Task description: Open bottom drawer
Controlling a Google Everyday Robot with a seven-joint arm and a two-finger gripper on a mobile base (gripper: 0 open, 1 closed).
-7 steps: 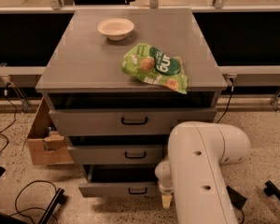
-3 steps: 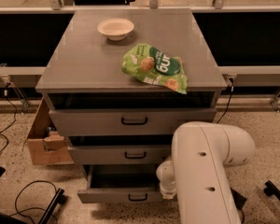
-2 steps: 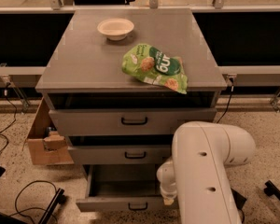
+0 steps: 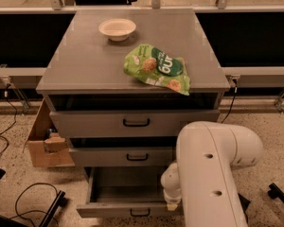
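Camera view: looks down on a grey cabinet (image 4: 54, 79) with three drawers
Bottom drawer (image 4: 109, 211): lowest of the three, standing far out, plain grey inside showing, small black loop handle (image 4: 140, 213) on its front
Pincer (image 4: 172, 202): at the right end of the bottom drawer's front, mostly hidden behind the white arm (image 4: 213, 174); wide or narrow, cannot tell
Worktop (image 4: 85, 60): white bowl (image 4: 117, 29) near the back, green snack bag (image 4: 157, 69) at the front right
Floor: cardboard box (image 4: 45, 145) just left of the cabinet

White upside-down letters, apparently "sun", marked the green snack bag (image 4: 157, 70); the gripper (image 4: 173, 201) hung at the bottom drawer (image 4: 125, 187)'s front.
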